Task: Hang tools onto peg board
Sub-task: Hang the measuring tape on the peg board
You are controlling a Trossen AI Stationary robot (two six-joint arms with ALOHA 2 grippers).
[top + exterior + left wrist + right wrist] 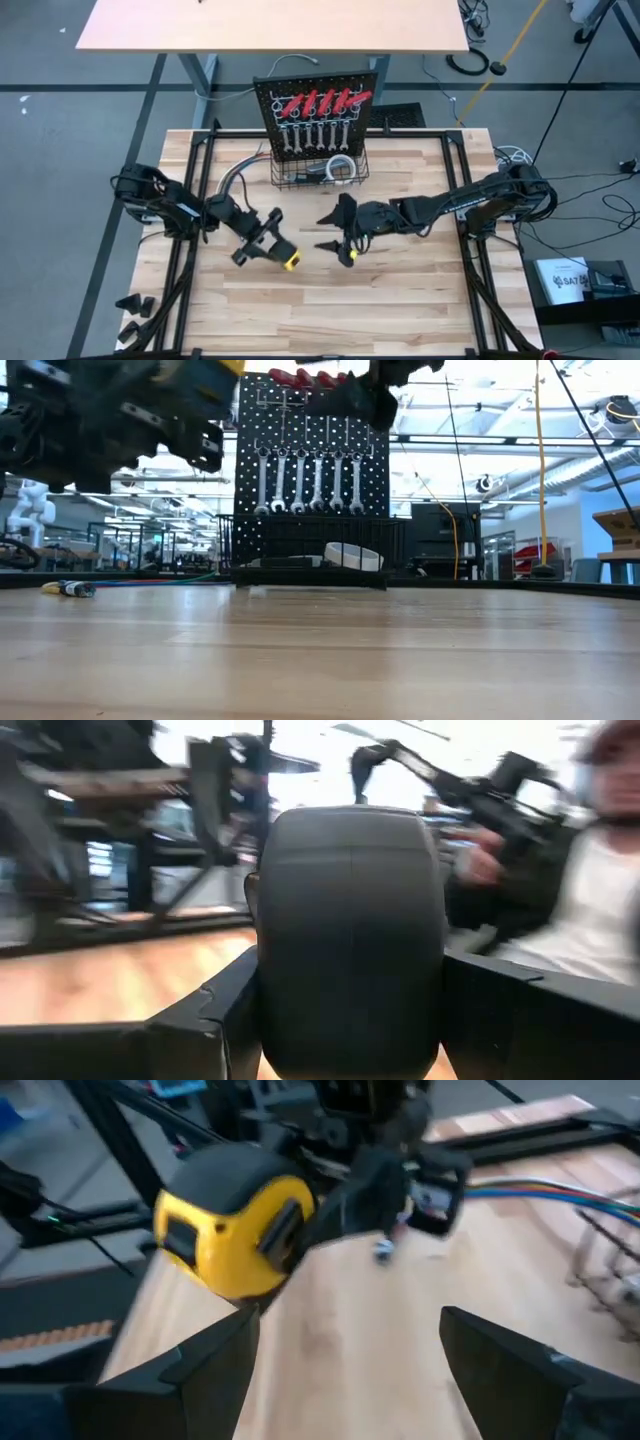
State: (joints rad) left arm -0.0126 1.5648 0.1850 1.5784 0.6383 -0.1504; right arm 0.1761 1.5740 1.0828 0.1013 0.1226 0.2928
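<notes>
Peg board [318, 105], the upright black perforated metal panel, stands at the far-centre edge of the tan wooden tabletop [330, 310]. Already hung on it: a row of red-handled tools [325, 100] along the top and a row of silver open-end wrenches [315, 135] below them, seen face-on in the low view [308, 480]. Black wire basket [318, 172] at the board's base holds a white tape roll [352, 556] plus other bits I can't make out.

Still out: the round yellow-and-black tape measure [235, 1230]. Left gripper [268, 240], held over mid-table left of centre, is pinching it; the case fills the left wrist view [350, 940] betw. the fingers. Right gripper [340, 235] hovers just right of it, pointing at it, jaws spread wide & empty.

Looks like a handover mid-air, or right arm lining up to take the measure. So most of the job seems done; the measure remains, and it prob. belongs in the basket or on a hook. A small yellow-and-blue object [70, 588] lies far-left on the table, can't tell what it is.
</notes>
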